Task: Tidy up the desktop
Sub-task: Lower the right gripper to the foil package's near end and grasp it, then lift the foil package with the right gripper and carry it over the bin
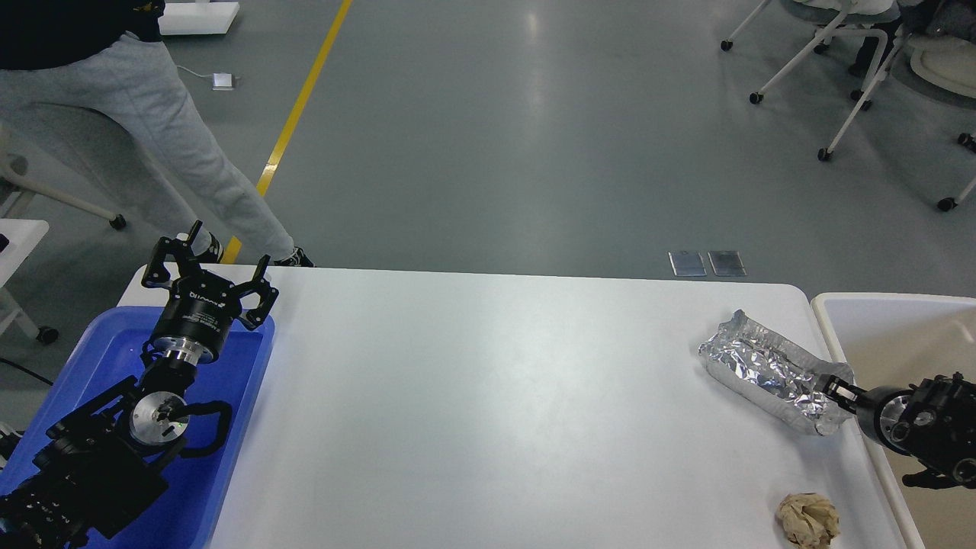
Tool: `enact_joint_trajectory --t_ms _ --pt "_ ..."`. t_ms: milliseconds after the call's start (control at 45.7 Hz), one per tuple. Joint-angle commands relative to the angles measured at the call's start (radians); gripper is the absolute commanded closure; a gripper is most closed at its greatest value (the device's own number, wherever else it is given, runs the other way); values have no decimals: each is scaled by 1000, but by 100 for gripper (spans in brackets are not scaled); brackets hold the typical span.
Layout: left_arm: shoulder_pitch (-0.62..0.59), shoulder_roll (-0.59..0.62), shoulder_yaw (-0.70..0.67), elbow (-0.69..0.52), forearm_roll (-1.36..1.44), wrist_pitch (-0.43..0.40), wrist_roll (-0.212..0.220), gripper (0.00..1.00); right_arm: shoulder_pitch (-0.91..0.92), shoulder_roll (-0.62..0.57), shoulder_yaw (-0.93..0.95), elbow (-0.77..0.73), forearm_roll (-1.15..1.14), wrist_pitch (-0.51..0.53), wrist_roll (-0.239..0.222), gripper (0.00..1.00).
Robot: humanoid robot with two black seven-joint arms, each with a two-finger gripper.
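1. Nearest the robot, a crumpled brown paper ball [808, 519] lies on the desk [488, 396], near its front right corner, a little nearer than the right fingers and apart from them.
2. The right gripper [837, 387] reaches in from the right edge, over the beige bin [827, 305] that stands against the desk's right side. Its fingers are closed onto the near right end of a crumpled foil tray [766, 367], gripping its rim.
3. The foil tray rests on the white desk and stretches away from the right fingers toward the far left, its far end close to the desk's back edge.
4. The left gripper [210, 267] hangs above the far end of a blue tray [236, 427] at the desk's left side. Its fingers are spread wide and hold nothing.
5. The desk fills the middle of the view between the two sets of fingers, white and bare across its centre.
6. Beyond the left fingers, a person in grey trousers [152, 130] stands on the grey floor [534, 137] beside a yellow line [301, 99]; white chairs [846, 69] on castors stand far right.
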Motion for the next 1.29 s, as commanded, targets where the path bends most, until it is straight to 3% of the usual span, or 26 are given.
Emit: enact_joint_trajectory --t_ms 0,88,263,460,766,1007,1269 --pt "0 0 0 0 0 0 0 0 3 27 -6 -42 8 -20 17 57" --pt "0 0 0 0 0 0 0 0 3 33 -6 -40 10 -20 17 77" --pt "0 0 0 0 0 0 1 0 -4 35 -8 -36 10 -20 25 100" --pt "0 0 0 0 0 0 1 0 -2 37 -9 -40 8 -21 62 100" --pt "0 -1 0 0 0 -1 1 0 15 12 -3 22 18 -15 68 100" --pt "0 0 0 0 0 -1 1 0 48 -207 3 384 19 -14 77 100" --pt "0 0 0 0 0 -1 1 0 121 -439 -3 587 16 54 79 100"
